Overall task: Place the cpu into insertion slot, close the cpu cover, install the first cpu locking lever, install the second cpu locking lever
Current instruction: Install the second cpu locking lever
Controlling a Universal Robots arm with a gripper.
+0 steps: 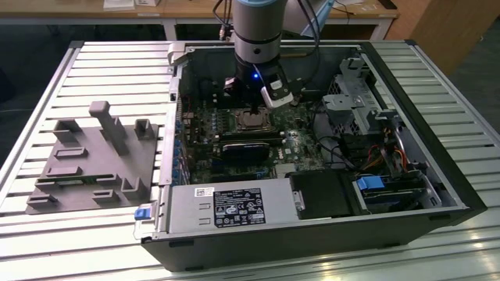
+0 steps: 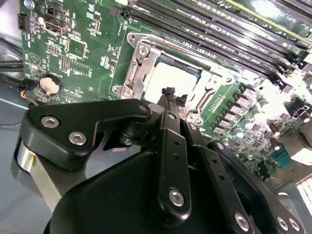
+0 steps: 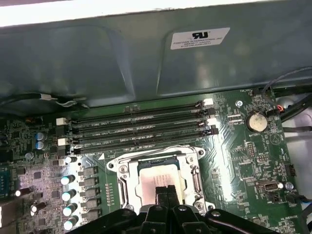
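In the exterior view the arm reaches down into the open computer case [image 1: 437,175], its gripper [image 1: 252,112] right above the cpu [image 1: 252,120] on the green board. In the second wrist view the gripper [image 2: 169,92] is pinched narrow, its tips together over the cpu [image 2: 165,80] lying in the insertion slot [image 2: 132,78]. In the first wrist view the cpu [image 3: 153,178] sits framed by the cpu cover [image 3: 155,155], beside the long memory slots [image 3: 141,129].

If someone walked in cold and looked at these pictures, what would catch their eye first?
Probably the open computer case on the slatted table, with the robot arm reaching down into it. In both wrist views the gripper hangs shut just above the cpu, which sits in the insertion slot with the cpu cover framing it. A grey fixture block lies at the exterior view's left.
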